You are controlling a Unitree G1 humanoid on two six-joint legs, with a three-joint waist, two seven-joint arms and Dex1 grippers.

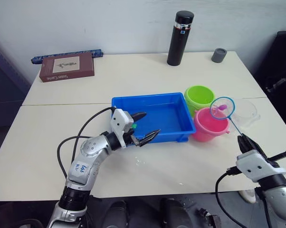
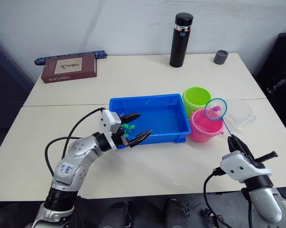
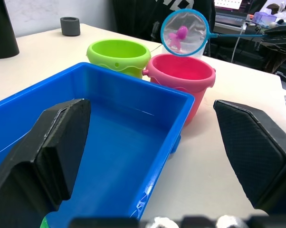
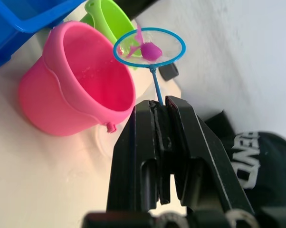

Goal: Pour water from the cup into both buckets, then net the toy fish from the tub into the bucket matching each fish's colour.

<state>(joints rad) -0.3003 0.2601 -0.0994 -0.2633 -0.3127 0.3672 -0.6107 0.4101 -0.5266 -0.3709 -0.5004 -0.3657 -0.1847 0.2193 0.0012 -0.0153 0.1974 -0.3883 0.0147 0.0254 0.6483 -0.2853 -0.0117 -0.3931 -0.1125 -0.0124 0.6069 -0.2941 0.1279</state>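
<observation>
Right gripper: clamped on the net, holding a pink fish above the pink bucket for tipping in.
Left gripper: fingers apart, steadying nothing, at the tub's near-left corner.

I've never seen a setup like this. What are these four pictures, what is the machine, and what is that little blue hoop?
A two-armed robot looks down at a table. Two pictures come from cameras in its head, the other two from its wrists. Its right end effector is shut on the thin handle of a small net, the blue hoop, which carries a pink toy fish above the pink bucket. Beside that stand a green bucket, a clear cup and a blue tub. The left end effector is open at the tub's near edge. Farther back are a black flask, a grey cup and a brown box.
</observation>
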